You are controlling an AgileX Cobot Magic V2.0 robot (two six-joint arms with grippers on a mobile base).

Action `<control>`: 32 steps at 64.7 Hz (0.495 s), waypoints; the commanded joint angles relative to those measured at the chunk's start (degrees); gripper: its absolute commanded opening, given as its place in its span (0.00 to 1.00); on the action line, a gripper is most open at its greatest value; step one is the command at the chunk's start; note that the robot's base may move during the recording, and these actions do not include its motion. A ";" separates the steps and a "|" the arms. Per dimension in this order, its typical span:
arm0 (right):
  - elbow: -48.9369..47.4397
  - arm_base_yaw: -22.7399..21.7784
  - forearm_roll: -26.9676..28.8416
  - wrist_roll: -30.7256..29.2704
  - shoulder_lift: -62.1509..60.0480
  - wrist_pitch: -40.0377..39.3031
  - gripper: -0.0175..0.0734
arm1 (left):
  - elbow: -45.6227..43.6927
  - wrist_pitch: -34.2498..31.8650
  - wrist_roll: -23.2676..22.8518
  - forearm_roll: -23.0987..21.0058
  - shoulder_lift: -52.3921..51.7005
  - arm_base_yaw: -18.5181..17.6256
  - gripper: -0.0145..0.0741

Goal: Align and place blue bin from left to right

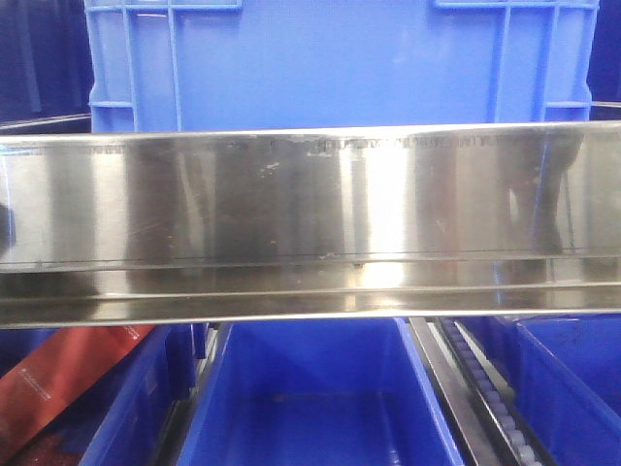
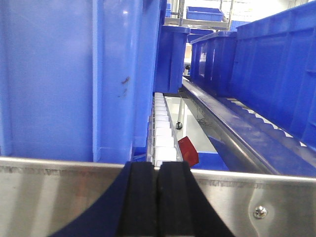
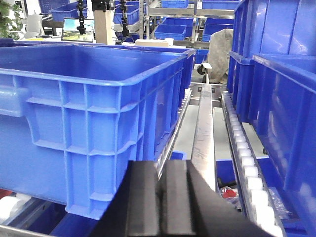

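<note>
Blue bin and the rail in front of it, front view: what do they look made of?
The blue bin looks like moulded plastic, with a smooth, slightly glossy wall, uniform colour and raised ribs at its upper corners. The rail looks like brushed stainless steel or similar metal: silver, with streaky mirror-like reflections and faint stamped marks along its top edge.

Blue bin (image 1: 340, 68) (ribbed corners), upright, behind rail

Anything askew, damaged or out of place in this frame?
Nothing much. The blue bin sits square behind the steel rail. Its side wall carries a small dark scuff. A red item lies below the roller track. Both the left gripper and right gripper are closed and empty.
</note>
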 commanded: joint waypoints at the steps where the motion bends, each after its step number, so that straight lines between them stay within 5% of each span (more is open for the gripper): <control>1: 0.10 -0.11 -0.47 -0.50 -0.27 -1.51 0.01 | -0.12 -1.36 -0.03 0.14 -0.38 0.10 0.04; 32: 0.10 -0.11 -0.47 -0.50 -0.27 -1.51 0.01 | -0.12 -1.36 -0.03 0.14 -0.38 0.10 0.04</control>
